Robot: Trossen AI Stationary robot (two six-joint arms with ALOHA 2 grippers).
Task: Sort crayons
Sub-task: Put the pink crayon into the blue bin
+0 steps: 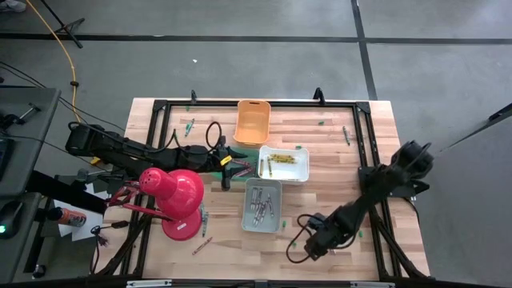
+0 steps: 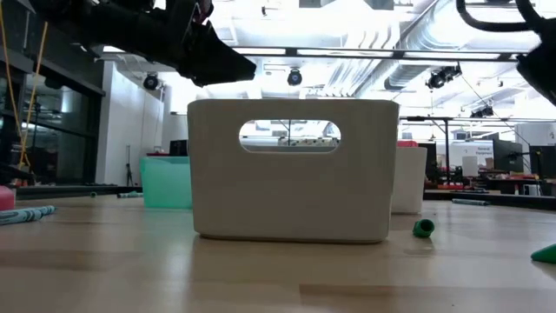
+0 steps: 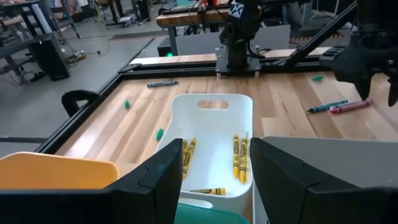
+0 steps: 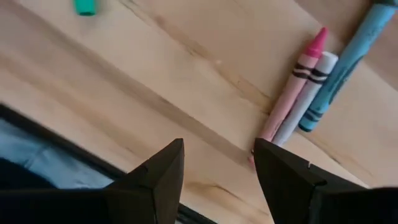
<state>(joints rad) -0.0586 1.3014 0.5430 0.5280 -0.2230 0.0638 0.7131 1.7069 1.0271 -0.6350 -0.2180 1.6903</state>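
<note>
- Left gripper [image 3: 211,180] hung over the white bin [image 1: 284,163] of yellow crayons [image 3: 239,158] mid-bench, its fingers partly open and holding nothing
- Right gripper [image 4: 217,171] was low at the near right of the bench [image 1: 336,136], fingers parted and empty, just short of the pink crayon [image 4: 292,93], which lay touching a white and a blue one
- Grey bin [image 1: 262,205] held grey crayons
- Judgement: crayons are light, stiff, waxy and brittle, prone to roll; best pinched across the paper-wrapped middle
</note>
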